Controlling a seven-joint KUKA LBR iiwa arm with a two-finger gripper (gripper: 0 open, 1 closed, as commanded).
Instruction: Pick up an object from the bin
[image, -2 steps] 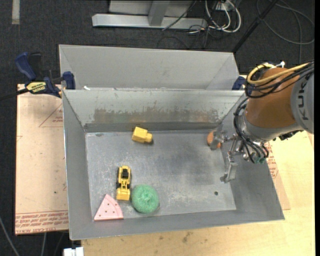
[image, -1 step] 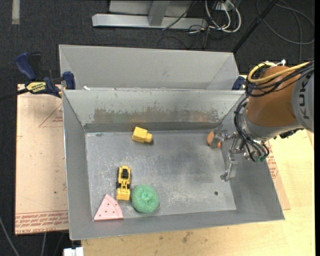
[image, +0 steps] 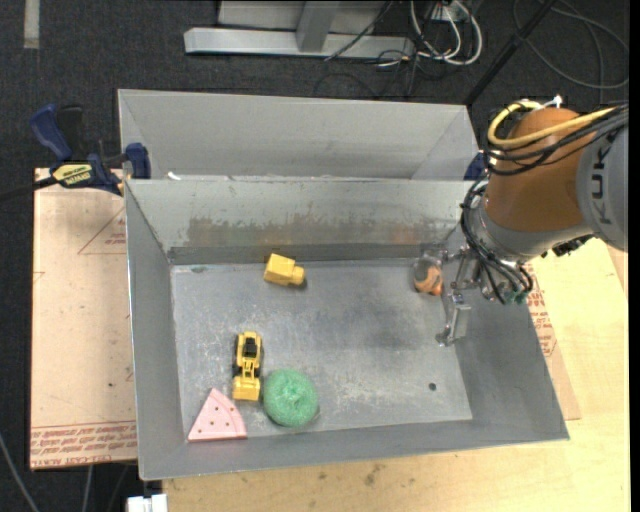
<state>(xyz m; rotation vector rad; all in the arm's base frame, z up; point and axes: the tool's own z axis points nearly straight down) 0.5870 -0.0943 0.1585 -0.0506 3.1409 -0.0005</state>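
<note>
The hand (image: 449, 332) hangs low over bare floor in the bin (image: 350, 330); nothing shows in its grip, and whether it is wide or narrow cannot be told from this angle.

Just beside the hand, on the back-wall side, sits a small orange thing (image: 429, 280). It is the nearest candidate, though it is too small to tell whether it is a loose thing or a part of the wrist.

Everything else lies well apart from the hand, across the floor away from the arm:
- A yellow block (image: 284, 270) lies up by the back wall, its long side running roughly along that wall.
- A yellow toy digger (image: 247, 366) lies farther off and nearer the front wall, its long axis running front to back.
- A green ball (image: 291, 397) is touching the digger's front end, or very nearly.
- A pink wedge (image: 217, 418) lies flat just beyond the ball, farthest from the hand.

The floor directly beneath the hand holds nothing, so the pick is judged not yet begun. If the orange thing is loose, the coming move is a short shift toward the back wall. Otherwise it is a long reach across the bin, and the block (standing alone, clear of neighbours) looks the easier target; the digger, ball and wedge crowd one another.
</note>
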